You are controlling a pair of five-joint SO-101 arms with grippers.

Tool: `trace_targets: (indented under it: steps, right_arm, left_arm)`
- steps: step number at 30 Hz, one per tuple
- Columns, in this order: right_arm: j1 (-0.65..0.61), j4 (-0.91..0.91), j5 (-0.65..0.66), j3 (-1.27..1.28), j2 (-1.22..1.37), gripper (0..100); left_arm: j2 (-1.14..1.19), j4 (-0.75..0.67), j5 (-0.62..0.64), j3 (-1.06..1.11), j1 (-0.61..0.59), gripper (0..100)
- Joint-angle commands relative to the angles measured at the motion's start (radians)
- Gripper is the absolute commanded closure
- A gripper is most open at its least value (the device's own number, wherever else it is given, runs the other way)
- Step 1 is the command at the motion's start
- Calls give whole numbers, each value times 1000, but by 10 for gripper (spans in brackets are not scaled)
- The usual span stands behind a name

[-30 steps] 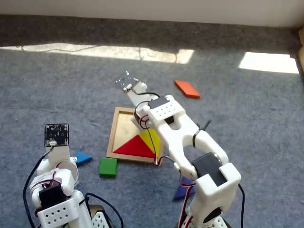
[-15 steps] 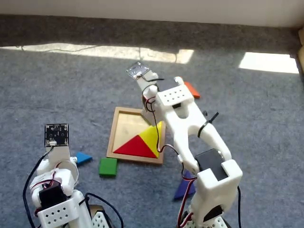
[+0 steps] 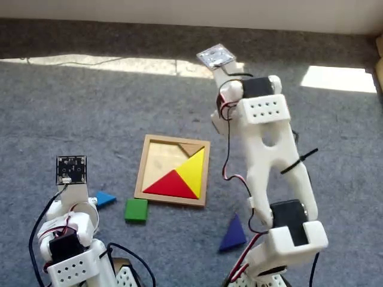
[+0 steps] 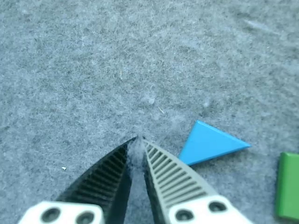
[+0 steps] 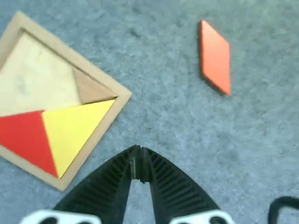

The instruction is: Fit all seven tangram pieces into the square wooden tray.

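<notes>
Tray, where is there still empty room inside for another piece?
The bare wood in the far-left part of the tray is free. It is bordered by the rim, the tan triangle, the yellow triangle and the red triangle. The near-right half is crowded with those pieces.

Bright sunlight patches cross the far carpet; elsewhere soft shade.

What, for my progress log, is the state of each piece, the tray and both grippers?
Tray: three pieces in
Red triangle: in tray
Yellow triangle: in tray
Tan triangle: in tray
Orange parallelogram: on carpet
Light blue triangle: on carpet
Green square: on carpet
Dark blue triangle: on carpet
Left gripper: fingers shut, empty
Right gripper: fingers shut, empty
</notes>
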Motion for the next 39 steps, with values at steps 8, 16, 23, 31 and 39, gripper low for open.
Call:
trace_targets:
  steps: [8, 16, 23, 31, 39]
  right_arm:
    - [131, -521, -15, 240, 77, 701]
    - [25, -519, -9, 68, 257, 542]
    - [31, -515, -14, -174, 490, 553]
    - [67, -417, -9, -306, 633, 807]
    - [74, -236, -14, -444, 631, 995]
  left_arm:
    - [-35, -20, -5, -8, -12, 993]
    - [-35, -20, -5, -8, -12, 993]
    - [-35, -20, -5, -8, -12, 993]
    - [-35, -20, -5, -8, -12, 993]
    - [-35, -20, -5, -8, -12, 993]
